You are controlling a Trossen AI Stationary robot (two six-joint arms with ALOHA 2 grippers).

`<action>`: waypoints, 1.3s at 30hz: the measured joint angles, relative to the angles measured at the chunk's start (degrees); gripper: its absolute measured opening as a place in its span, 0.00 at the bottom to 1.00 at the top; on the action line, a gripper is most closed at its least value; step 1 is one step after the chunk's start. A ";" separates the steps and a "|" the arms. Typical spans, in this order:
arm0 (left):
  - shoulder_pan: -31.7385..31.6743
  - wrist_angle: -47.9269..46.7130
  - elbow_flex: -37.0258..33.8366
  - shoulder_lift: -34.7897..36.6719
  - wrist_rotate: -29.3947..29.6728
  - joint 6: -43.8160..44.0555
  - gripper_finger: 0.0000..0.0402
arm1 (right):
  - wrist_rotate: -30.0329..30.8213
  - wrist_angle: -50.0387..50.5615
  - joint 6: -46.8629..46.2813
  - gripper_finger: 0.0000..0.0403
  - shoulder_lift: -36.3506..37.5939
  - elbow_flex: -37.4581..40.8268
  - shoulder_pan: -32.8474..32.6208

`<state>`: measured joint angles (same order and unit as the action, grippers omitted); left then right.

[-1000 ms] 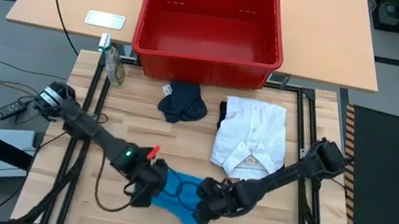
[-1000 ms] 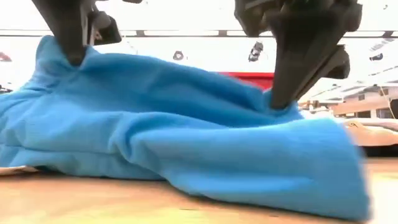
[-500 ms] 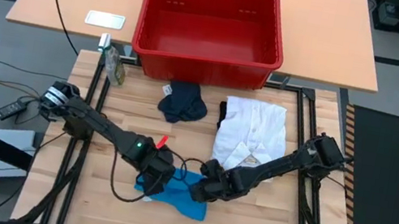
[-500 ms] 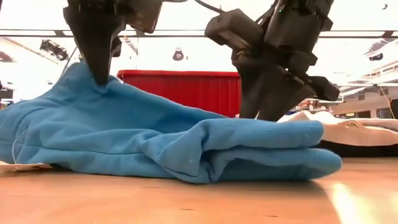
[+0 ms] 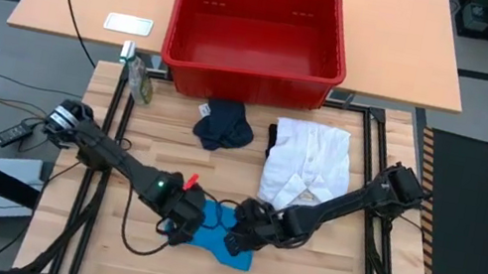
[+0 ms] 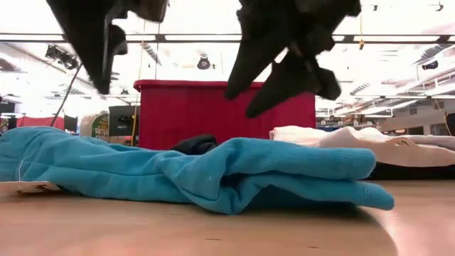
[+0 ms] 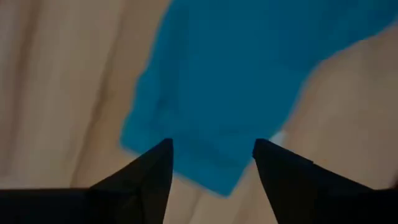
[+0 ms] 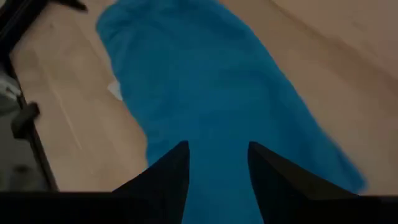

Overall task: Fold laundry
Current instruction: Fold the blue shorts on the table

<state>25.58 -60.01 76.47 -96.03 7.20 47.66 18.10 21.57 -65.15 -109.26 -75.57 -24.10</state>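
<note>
A small bright blue piece of laundry [image 5: 216, 241] lies folded over on the wooden table near its front edge, a thick fold at its right end [image 6: 306, 178]. My left gripper [image 7: 211, 152] hangs open just above its left part. My right gripper [image 8: 216, 152] hangs open above its right part. In the low view both sets of fingers are clear of the cloth. A white garment [image 5: 307, 166] lies folded at the right. A dark garment [image 5: 223, 123] lies bunched in front of the basket.
A red plastic basket [image 5: 255, 63] stands on the far table behind the work surface. A small bottle [image 5: 140, 81] stands at the far left corner. Bare wood lies to the left of the blue piece and along the front edge.
Both grippers have carried the blue piece's lifted edge a little toward the far edge, then opened and let go. The raised cloth has dropped and now lies folded over flat on the table, with both sets of fingers clear above it.
</note>
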 joint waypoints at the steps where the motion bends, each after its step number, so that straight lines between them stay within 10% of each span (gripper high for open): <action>1: 0.37 2.19 0.00 -0.38 0.01 -0.83 0.56 | -0.18 -0.21 2.25 0.41 -0.22 0.01 0.48; 8: 1.88 13.13 0.00 -6.89 -0.62 -4.22 0.48 | -6.23 0.93 9.46 0.36 -5.04 0.24 3.13; 18: 4.60 0.58 -0.02 -15.58 -2.39 -2.45 0.46 | -7.33 -2.04 -1.00 0.32 -9.12 0.00 -2.86; 34: 5.03 -4.74 0.01 4.04 9.13 7.95 0.51 | -1.43 -4.36 3.20 0.41 -4.89 -2.06 -3.21; 39: 1.96 -3.51 0.00 3.41 11.42 -9.80 0.62 | -1.23 -3.99 3.61 0.54 -5.07 -1.55 -2.22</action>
<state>27.54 -63.52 76.47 -92.62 18.62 37.86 16.86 17.58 -61.54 -114.32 -77.12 -26.32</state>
